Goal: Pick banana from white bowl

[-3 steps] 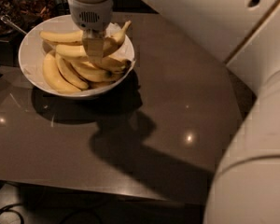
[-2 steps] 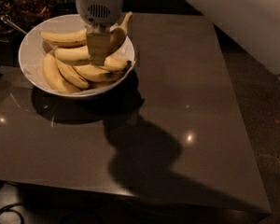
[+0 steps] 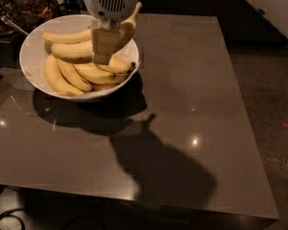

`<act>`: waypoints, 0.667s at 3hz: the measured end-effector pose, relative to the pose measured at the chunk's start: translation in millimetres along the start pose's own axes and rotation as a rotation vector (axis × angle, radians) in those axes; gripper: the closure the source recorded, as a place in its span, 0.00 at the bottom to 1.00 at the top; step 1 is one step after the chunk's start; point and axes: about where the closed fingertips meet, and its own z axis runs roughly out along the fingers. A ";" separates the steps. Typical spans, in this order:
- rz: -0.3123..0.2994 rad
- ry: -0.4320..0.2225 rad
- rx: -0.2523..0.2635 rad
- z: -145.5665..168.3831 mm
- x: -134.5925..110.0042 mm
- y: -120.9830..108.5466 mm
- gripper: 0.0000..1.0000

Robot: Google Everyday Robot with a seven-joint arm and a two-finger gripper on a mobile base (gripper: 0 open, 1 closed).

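The white bowl (image 3: 29,66) stands at the table's back left with several yellow bananas in it. My gripper (image 3: 104,52) hangs over the bowl's right half, its tan fingers (image 3: 102,40) pointing down. It is shut on the banana (image 3: 127,28), which is tilted steeply, its pale tapering stem pointing up and to the right. The banana's lower end is hidden behind the fingers, just above the bananas left in the bowl.
The dark glossy table (image 3: 192,109) stretches to the right and front of the bowl, with its edge at the right and front. Dark clutter and a metal utensil (image 3: 12,25) sit behind the bowl at the far left.
My gripper has risen a little with the banana, whose stem now stands higher over the bowl's rim. The arm has swung up out of the right of the view.
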 end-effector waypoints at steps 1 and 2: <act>0.019 -0.035 -0.002 -11.3 1.4 12.6 1.00; 0.056 -0.085 -0.015 -25.5 7.3 40.5 1.00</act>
